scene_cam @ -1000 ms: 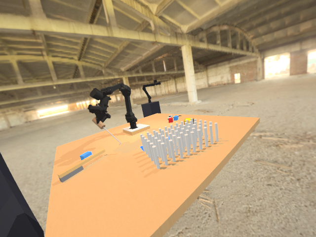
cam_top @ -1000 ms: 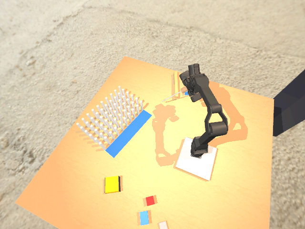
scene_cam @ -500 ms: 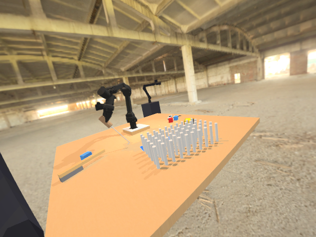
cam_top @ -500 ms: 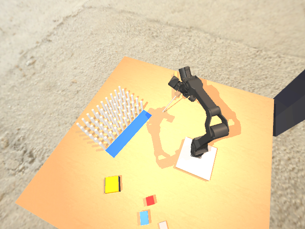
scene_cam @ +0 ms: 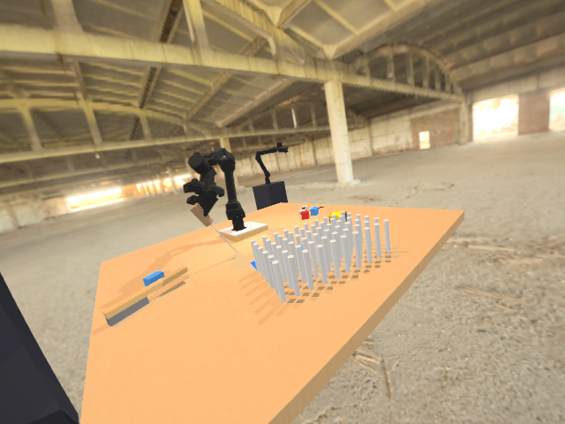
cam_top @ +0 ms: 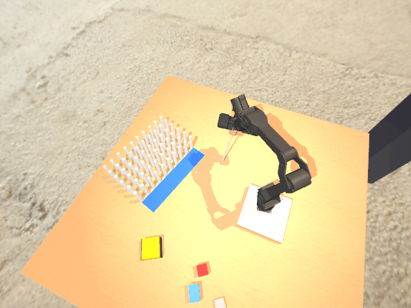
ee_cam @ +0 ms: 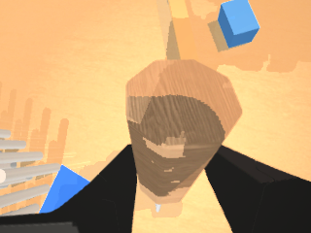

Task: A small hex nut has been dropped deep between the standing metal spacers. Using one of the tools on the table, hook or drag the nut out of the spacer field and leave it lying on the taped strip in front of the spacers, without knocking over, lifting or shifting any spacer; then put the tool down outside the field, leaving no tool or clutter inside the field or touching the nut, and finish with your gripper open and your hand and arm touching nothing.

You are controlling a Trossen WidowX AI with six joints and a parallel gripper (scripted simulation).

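Observation:
My gripper (cam_top: 233, 128) (scene_cam: 205, 212) (ee_cam: 168, 148) is shut on the wooden handle (ee_cam: 180, 116) of a tool. The tool's thin pale rod (cam_top: 227, 145) (scene_cam: 225, 241) slants down, with its tip low near the table top; whether it touches is unclear. It is outside the field, on the arm's side of the blue taped strip (cam_top: 172, 180) (ee_cam: 63, 191), beyond the strip's upper end in the top view. The white spacers (cam_top: 144, 136) (scene_cam: 278, 278) (ee_cam: 19, 158) stand upright in rows behind the strip. The hex nut cannot be made out in any view.
A long wooden bar with a grey part (scene_cam: 127, 311) lies beside a blue block (scene_cam: 153, 277) (ee_cam: 238, 21). A yellow block (cam_top: 151, 248), a red block (cam_top: 202, 269) and a light blue block (cam_top: 194, 292) lie across the table. The arm stands on a white base plate (cam_top: 248, 215).

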